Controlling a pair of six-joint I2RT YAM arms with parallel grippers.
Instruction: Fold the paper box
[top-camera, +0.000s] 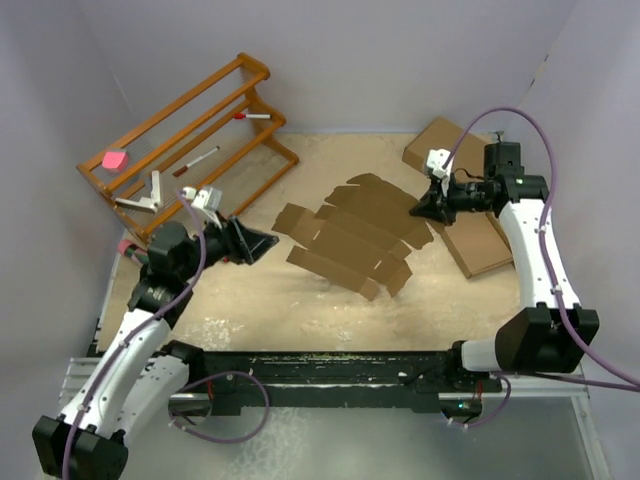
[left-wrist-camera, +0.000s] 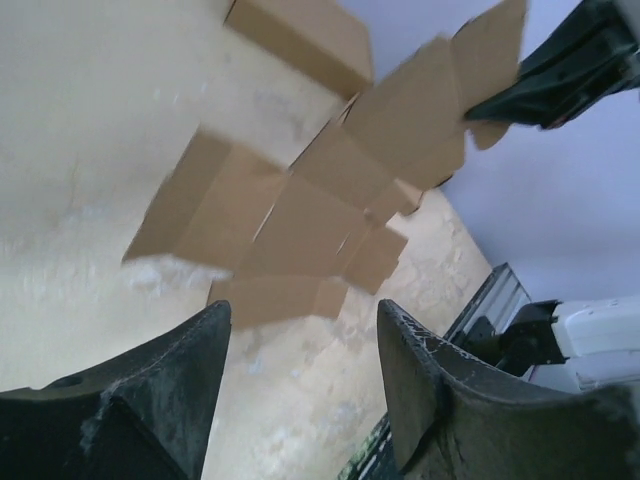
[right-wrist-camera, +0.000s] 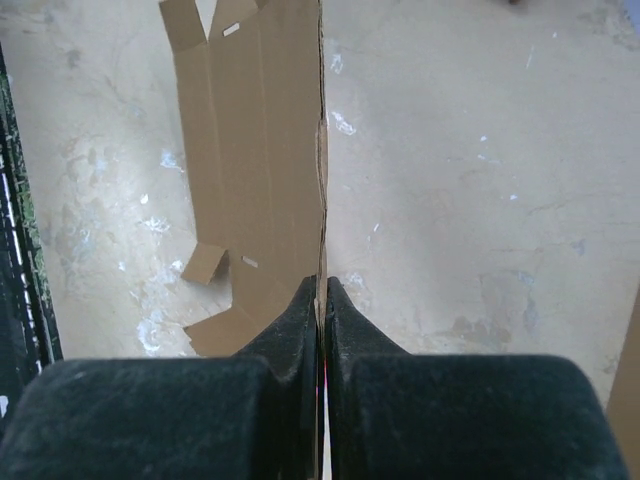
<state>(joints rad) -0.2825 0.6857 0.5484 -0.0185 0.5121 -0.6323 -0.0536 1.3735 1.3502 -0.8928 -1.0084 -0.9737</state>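
though unclear from above, right hand (right-wrist-camera: 322, 290) tight on the paper box (right-wrist-camera: 260, 150) edge up close; left hand (left-wrist-camera: 303, 318) open

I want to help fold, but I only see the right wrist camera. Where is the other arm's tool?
Observer: The left tool is open, just off the left end of the paper box, not touching it.
Operator: What's behind me?
Observer: Some brown boxes lie at the far right, past the paper box.
Operator: Anything else out there?
Observer: A wooden rack stands in the far left corner, holding markers and a pink block.
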